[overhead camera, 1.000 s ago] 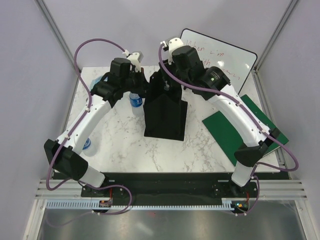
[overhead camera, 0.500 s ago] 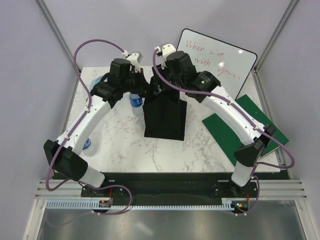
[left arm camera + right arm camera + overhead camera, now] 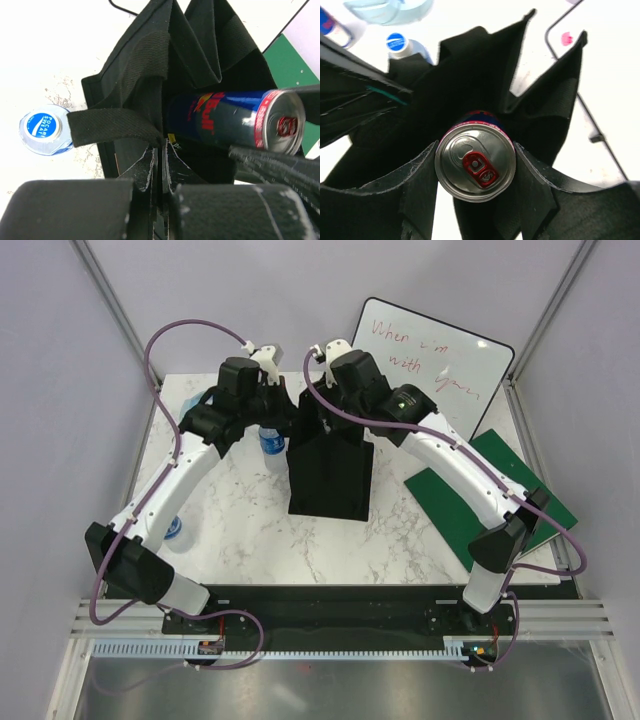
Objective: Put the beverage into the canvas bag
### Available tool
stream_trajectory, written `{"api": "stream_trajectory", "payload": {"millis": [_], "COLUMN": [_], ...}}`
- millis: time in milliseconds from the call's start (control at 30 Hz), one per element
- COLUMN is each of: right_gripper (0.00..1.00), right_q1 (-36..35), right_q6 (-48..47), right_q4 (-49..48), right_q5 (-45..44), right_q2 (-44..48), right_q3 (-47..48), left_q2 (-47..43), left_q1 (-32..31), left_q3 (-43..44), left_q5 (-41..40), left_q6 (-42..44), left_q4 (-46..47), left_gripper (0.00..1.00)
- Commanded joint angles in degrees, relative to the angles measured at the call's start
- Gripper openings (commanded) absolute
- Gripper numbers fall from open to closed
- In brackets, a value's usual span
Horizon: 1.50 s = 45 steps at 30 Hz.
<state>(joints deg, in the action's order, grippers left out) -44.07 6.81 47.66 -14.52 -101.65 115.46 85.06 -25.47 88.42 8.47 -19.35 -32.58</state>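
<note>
- Left: a pale wall runs close along the left edge of the marble table (image 3: 240, 530). A bottle (image 3: 175, 530) lies near that edge, partly under the left arm.
- Left gripper (image 3: 160, 155): fingers pressed together, pinching the rim of the canvas bag (image 3: 330, 475) beside a handle. A blue-capped bottle (image 3: 44, 131) stands just beside the bag.
- Centre: the bag stands upright with its mouth open. Bare marble lies between it and the near edge.
- Right gripper (image 3: 476, 172): clamped on the can (image 3: 235, 120), whose base is inside the bag's mouth.
- Right: a green board (image 3: 448, 519) lies at the table's right edge, with a whiteboard (image 3: 440, 360) behind it.
</note>
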Motion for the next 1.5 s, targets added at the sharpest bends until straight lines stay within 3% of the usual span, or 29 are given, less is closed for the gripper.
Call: {"api": "stream_trajectory", "payload": {"millis": [0,300,533,800,1033,1333,1467], "right_gripper": [0.0,0.0,0.0,0.0,0.0,0.0,0.0], "right_q1": [-0.1,0.0,1.8,0.3,0.2,0.7,1.0], "right_q6": [1.5,-0.1,-2.0,-0.6,0.0,-2.3,-3.9], "right_q4": [-4.8,-6.1,-4.6,-9.0,-11.2,-7.5,-6.9], "right_q5": [7.0,10.8,16.0,17.5,15.3,13.4,13.5], "right_q2": [2.4,-0.7,-5.7,-1.5,-0.3,-6.1,-7.4], "right_q3": [1.8,-1.6,3.3,-9.3,-13.8,-0.5,-1.2], "left_q2": [-2.4,-2.3,-2.4,-3.1,-2.5,-2.4,-3.2], "left_q1": [-0.1,-0.1,-0.1,-0.1,-0.1,-0.1,-0.1], "left_q3": [-0.5,-0.1,0.0,-0.6,0.6,-0.1,-0.6], "left_q5": [-0.7,0.6,-0.6,-2.3,-3.2,-3.7,-4.2], "left_q6": [-1.9,-2.8,-3.8,-5.1,-5.6,-5.5,-5.2], "left_q4": [1.0,1.1,1.1,1.0,0.3,-0.6,-0.6], "left_gripper": [0.02,0.02,0.02,0.02,0.02,0.02,0.02]}}
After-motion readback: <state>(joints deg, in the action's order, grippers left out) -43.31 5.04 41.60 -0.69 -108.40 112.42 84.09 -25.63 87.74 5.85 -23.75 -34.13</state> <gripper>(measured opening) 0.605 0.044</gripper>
